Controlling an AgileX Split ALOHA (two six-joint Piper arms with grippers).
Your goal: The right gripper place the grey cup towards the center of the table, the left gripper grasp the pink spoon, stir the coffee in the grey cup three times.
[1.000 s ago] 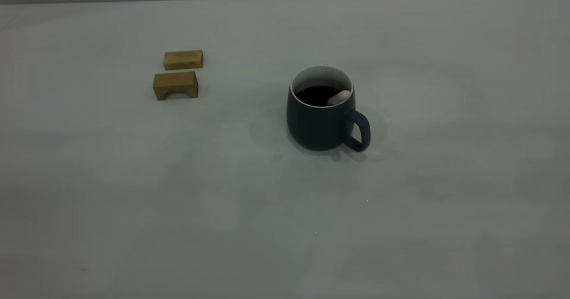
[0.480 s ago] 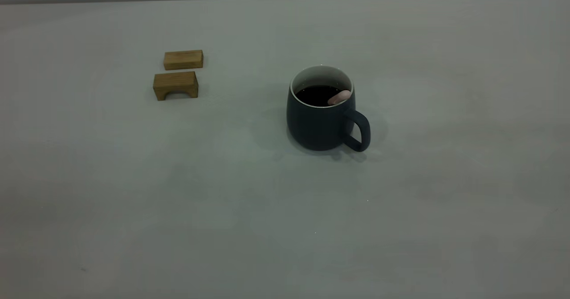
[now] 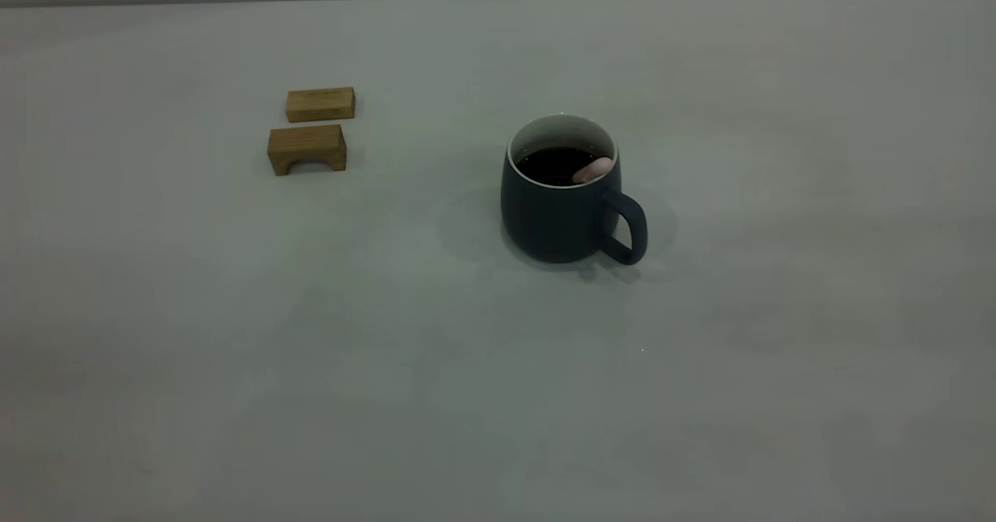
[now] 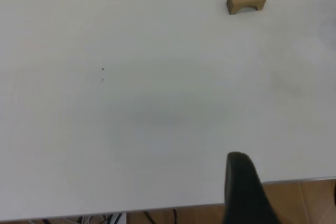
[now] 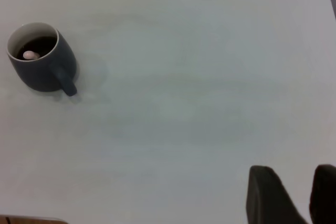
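Your cup (image 3: 562, 209) stands mid-table (image 3: 498, 397), handle toward the right arm, coffee (image 3: 554, 166) inside. The spoon (image 3: 593, 169) leans on the rim, pink end up, apparently dropped there after stirring. Both arms sit back at the table edge: the right gripper (image 5: 296, 195) empty with fingers apart, the left gripper (image 4: 247, 190) open.

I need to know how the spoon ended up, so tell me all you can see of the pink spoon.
Only the pale pink rounded handle end of the pink spoon shows, poking out of the coffee and leaning on the inner rim of the grey cup, on the cup handle's side. Its neck and bowl are hidden below the liquid. No gripper touches it.
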